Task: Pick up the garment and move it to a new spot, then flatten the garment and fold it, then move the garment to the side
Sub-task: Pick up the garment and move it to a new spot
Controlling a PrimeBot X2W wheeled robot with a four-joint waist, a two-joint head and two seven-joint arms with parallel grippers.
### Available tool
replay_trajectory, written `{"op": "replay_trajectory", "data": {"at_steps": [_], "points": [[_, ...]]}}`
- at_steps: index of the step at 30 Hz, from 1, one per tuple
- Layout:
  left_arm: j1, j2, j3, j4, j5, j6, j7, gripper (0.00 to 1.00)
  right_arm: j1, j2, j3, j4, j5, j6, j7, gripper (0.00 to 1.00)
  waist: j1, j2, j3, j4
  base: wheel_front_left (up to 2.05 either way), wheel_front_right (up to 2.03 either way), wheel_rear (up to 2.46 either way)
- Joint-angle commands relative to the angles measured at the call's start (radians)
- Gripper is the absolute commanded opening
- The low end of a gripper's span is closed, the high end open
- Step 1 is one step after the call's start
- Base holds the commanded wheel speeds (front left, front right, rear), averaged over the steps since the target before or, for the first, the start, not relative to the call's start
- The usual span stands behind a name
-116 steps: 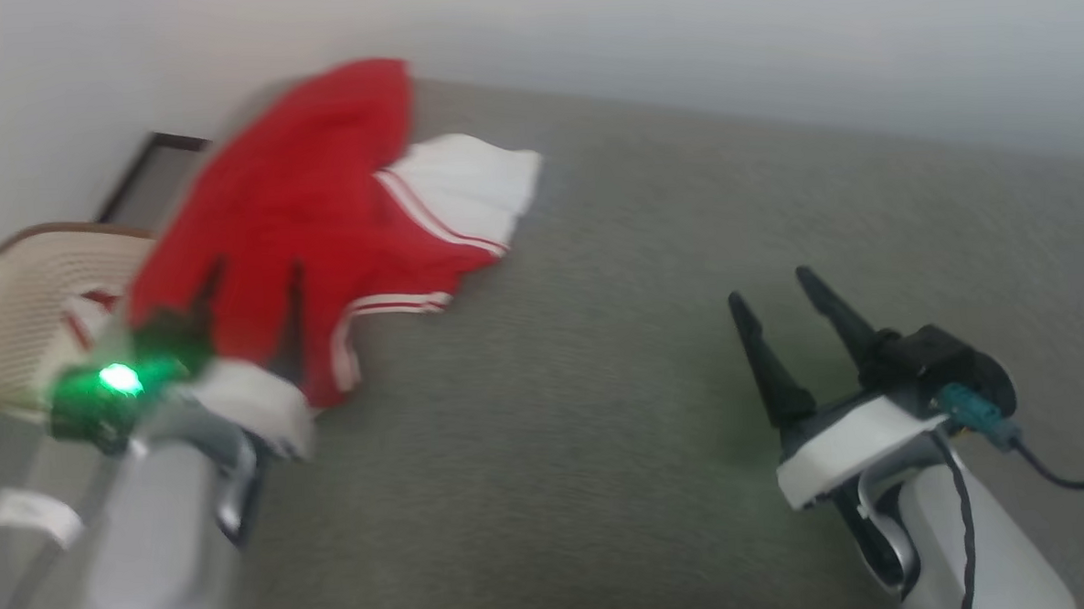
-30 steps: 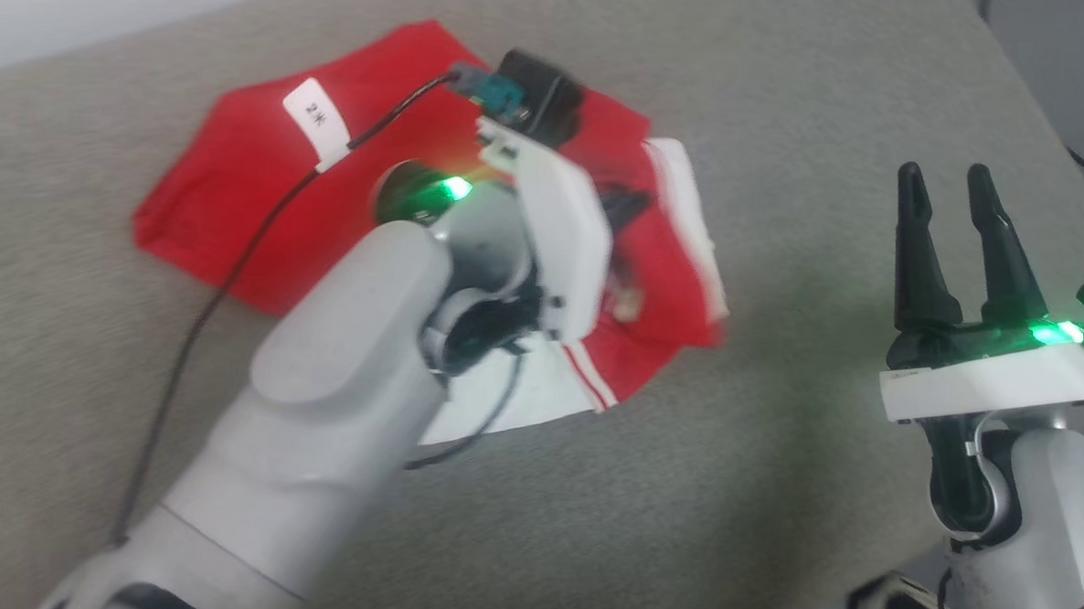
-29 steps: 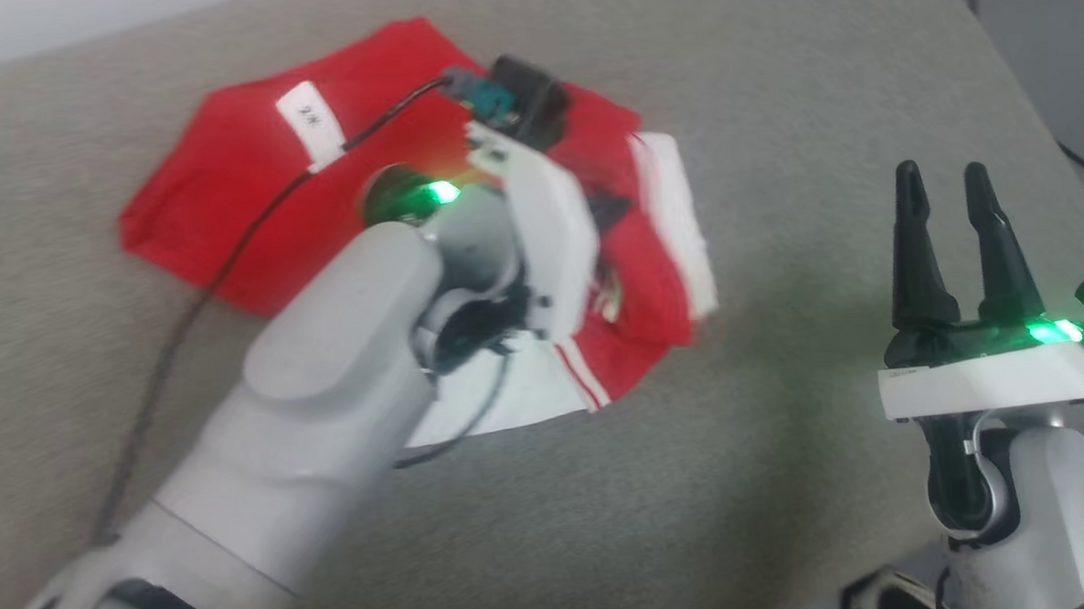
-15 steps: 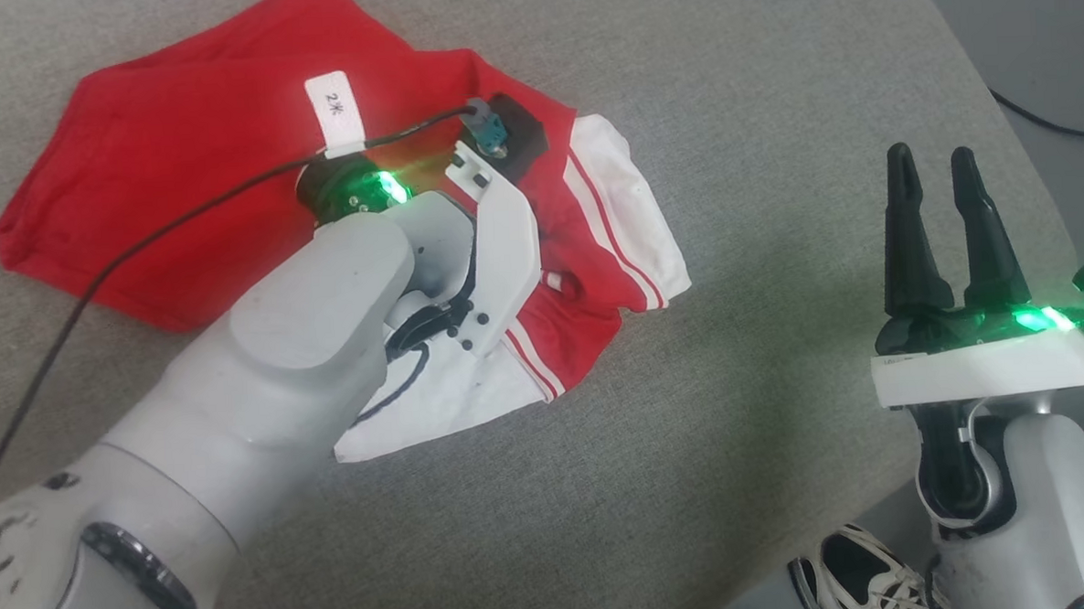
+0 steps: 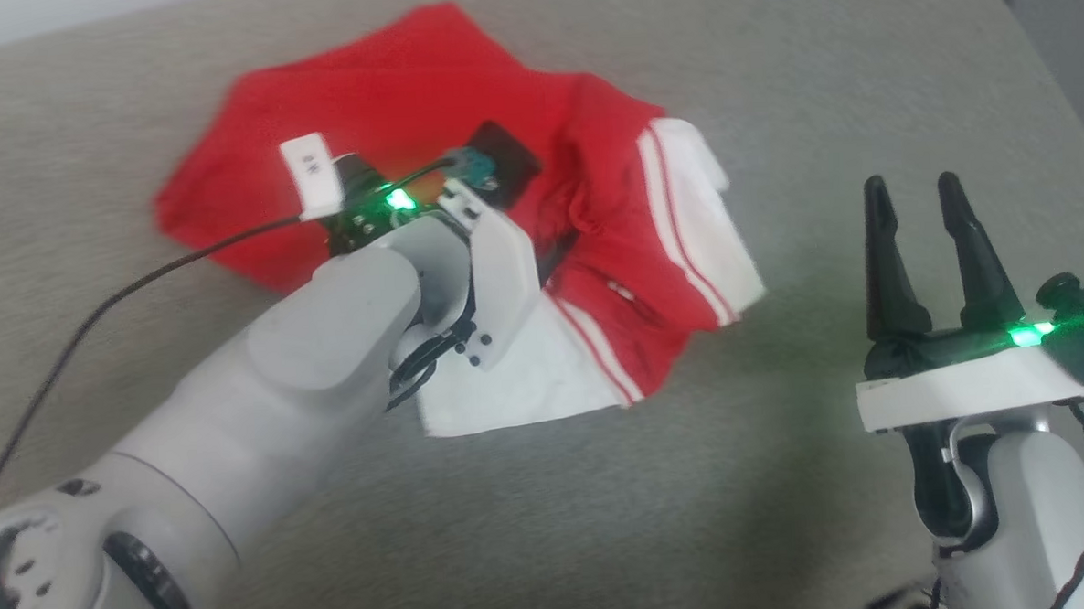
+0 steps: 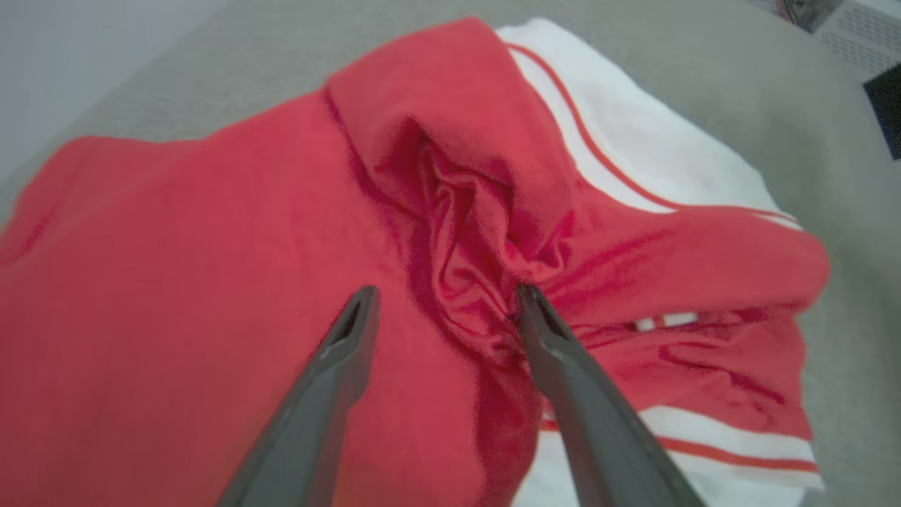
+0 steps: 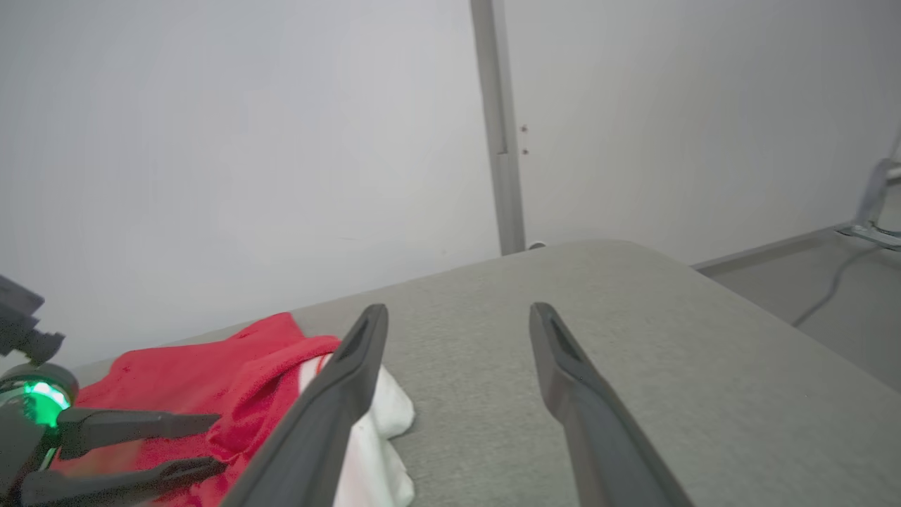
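The garment (image 5: 422, 81), bright red with white sleeves and striped trim, lies rumpled on the grey padded surface (image 5: 770, 84). My left arm reaches over it from the lower left. In the left wrist view my left gripper (image 6: 445, 292) is open just above the red cloth (image 6: 176, 246), a bunched red fold rising between its tips and touching the right finger (image 6: 563, 366). My right gripper (image 5: 907, 188) stands open and empty over bare surface, to the right of the garment. Its wrist view shows the right gripper (image 7: 457, 310), the garment (image 7: 232, 359) and the open left gripper (image 7: 219, 442) low on the left.
The surface's right edge (image 5: 1034, 54) runs down the upper right corner, with floor beyond. A black cable with a white tag (image 5: 312, 173) trails from my left wrist. A pale wall and a grey upright post (image 7: 496, 127) stand behind the surface.
My left gripper has gone from shut to open and let go of the bunched fold, which now rests on the surface. The head camera has shifted. The right gripper has stayed open.
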Motion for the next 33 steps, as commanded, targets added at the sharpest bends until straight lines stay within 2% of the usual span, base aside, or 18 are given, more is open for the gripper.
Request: {"op": "replay_trajectory", "data": {"at_steps": [1,10,18,22,23,26,33], "points": [[0.026,-0.009,0.003,-0.006,-0.015,0.004,-0.04,1.0,0.011,0.001,-0.004,0.004,-0.023,0.0,-0.002,1.0,0.0,0.0,-0.077,0.093,0.0,0.0,0.0],[0.17,0.011,0.081,-0.004,-0.144,0.002,-0.283,1.0,0.067,-0.058,-0.013,0.073,-0.08,0.0,-0.002,1.0,0.0,0.0,-0.193,0.291,0.0,0.0,0.0],[0.367,0.041,0.163,0.051,-0.195,0.007,-0.352,1.0,0.124,-0.106,-0.044,0.106,-0.09,0.0,-0.002,1.0,0.0,0.0,-0.27,0.406,0.0,0.0,0.0],[0.478,0.054,0.295,0.017,-0.163,0.016,-0.354,1.0,0.176,-0.128,-0.058,0.118,-0.097,0.0,-0.002,1.0,0.0,0.0,-0.309,0.463,0.0,0.0,0.0],[0.546,0.065,0.39,-0.027,-0.143,0.015,-0.355,1.0,0.201,-0.136,-0.064,0.123,-0.1,0.0,-0.002,1.0,0.0,0.0,-0.326,0.484,0.0,0.0,0.0],[0.646,0.085,0.523,-0.104,-0.073,0.014,-0.355,1.0,0.23,-0.144,-0.077,0.13,-0.101,0.0,-0.002,1.0,0.0,0.0,-0.349,0.504,0.0,0.0,0.0],[0.887,0.107,0.825,-0.328,0.186,0.061,-0.355,1.0,0.269,-0.148,-0.093,0.128,-0.092,0.0,-0.001,1.0,0.0,0.0,-0.38,0.506,0.0,0.0,0.0]]}}
